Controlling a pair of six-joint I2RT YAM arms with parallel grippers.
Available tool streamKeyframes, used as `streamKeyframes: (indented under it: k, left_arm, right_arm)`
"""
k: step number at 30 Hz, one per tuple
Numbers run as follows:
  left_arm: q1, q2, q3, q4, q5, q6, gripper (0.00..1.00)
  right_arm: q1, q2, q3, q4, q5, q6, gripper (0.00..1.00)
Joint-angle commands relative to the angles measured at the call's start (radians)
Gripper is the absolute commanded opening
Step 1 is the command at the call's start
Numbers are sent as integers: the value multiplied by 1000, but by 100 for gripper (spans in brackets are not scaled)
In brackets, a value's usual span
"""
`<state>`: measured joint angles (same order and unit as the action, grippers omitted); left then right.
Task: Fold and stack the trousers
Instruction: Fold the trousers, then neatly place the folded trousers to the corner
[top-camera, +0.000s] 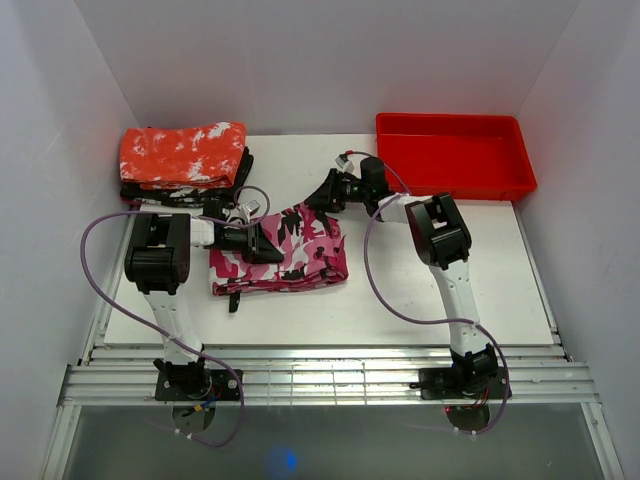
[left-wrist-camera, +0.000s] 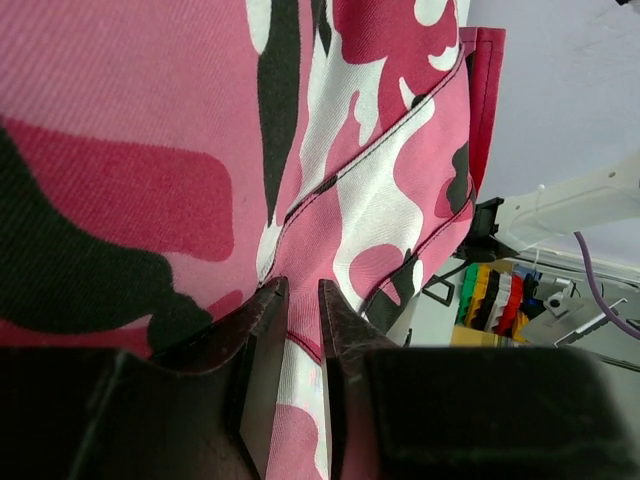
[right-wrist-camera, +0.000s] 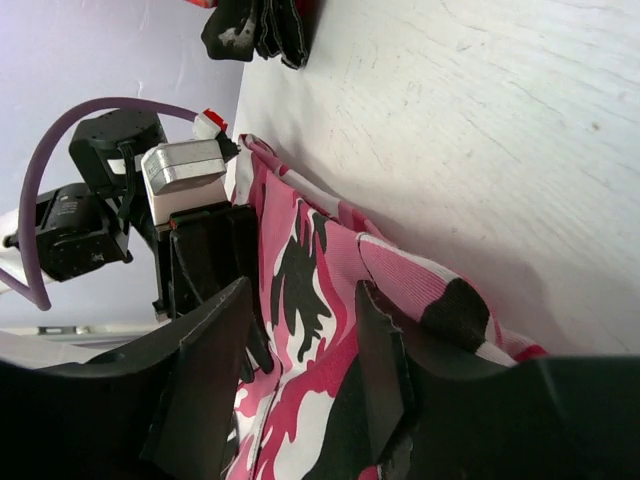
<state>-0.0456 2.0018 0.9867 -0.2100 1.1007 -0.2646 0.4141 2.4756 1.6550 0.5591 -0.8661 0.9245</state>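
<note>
Trousers: the pink camouflage trousers (top-camera: 300, 255) lie bunched in a loose fold about the middle of the table (top-camera: 400, 290), a little toward the left edge, with the long side running left to right.
Trousers, close view: in the left wrist view the cloth (left-wrist-camera: 150, 150) fills most of the picture, and a dark stitched seam runs down to the fingertips.
Left gripper: the left gripper (top-camera: 272, 246) rests on the left half of the trousers, pointing toward the right edge of the table.
Left jaws: the two fingers (left-wrist-camera: 262, 350) stand close together with a narrow strip of pink cloth showing in the gap. Whether they pinch that cloth or only press down on it cannot be told.
Right gripper: the right gripper (right-wrist-camera: 300, 370) sits at the far edge of the trousers, pointing toward the left edge of the table.
Right jaws: they stand well apart and clamp nothing, with camouflage cloth showing between and beyond them.
Red speckled cloth: a folded red cloth with white speckles (top-camera: 185, 155) lies at the far left corner of the table, on top of a dark pile (top-camera: 240, 172).
Tray: a red tray (top-camera: 455, 187) stands at the far right corner, well apart from the trousers.
</note>
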Motion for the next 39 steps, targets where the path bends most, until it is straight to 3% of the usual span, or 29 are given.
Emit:
streamKeyframes:
  k: [1,4,8,12,17,18,19,21,24,28,31,34,39]
  left_arm:
    - [13,71,-72,-97,-294,114,33]
    - [13,36,-77,-91,-272,128,34]
    - [15,-64,-69,-45,-168,113,41]
    - [16,-227,-27,-22,-114,122,56]
    - [41,-339,58,-192,-156,197,76]
    - [97,-369,56,-215,-148,212,81]
    - [125,-389,50,-244,-145,217,98]
    - [214,-457,27,-278,-157,235,98]
    - [339,-509,18,-325,-223,261,98]
    - [509,-540,18,-390,-176,280,98]
    - [582,-512,49,-501,-107,333,98]
    - [602,-508,38,-558,-145,352,98]
    - [644,-471,-2,-612,-177,295,98]
  right_arm:
    - [-52,71,-9,0,122,27,53]
    - [-55,66,28,-76,104,-64,55]
    - [-55,-50,34,-56,-49,-85,58]
    - [-54,-243,-30,-160,-175,-195,57]
    - [-15,-516,-288,-435,-139,-396,66]
    - [-6,-536,-314,-493,-125,-438,68]
    - [9,-556,-330,-561,-101,-554,69]
    - [29,-612,-363,-734,5,-666,71]
    - [77,-685,-345,-862,214,-901,73]
    - [274,-722,-264,-971,447,-1124,74]
    - [418,-698,-219,-940,582,-1245,74]
    - [544,-650,-193,-897,712,-1348,75]
    - [675,-564,-186,-771,825,-1400,87]
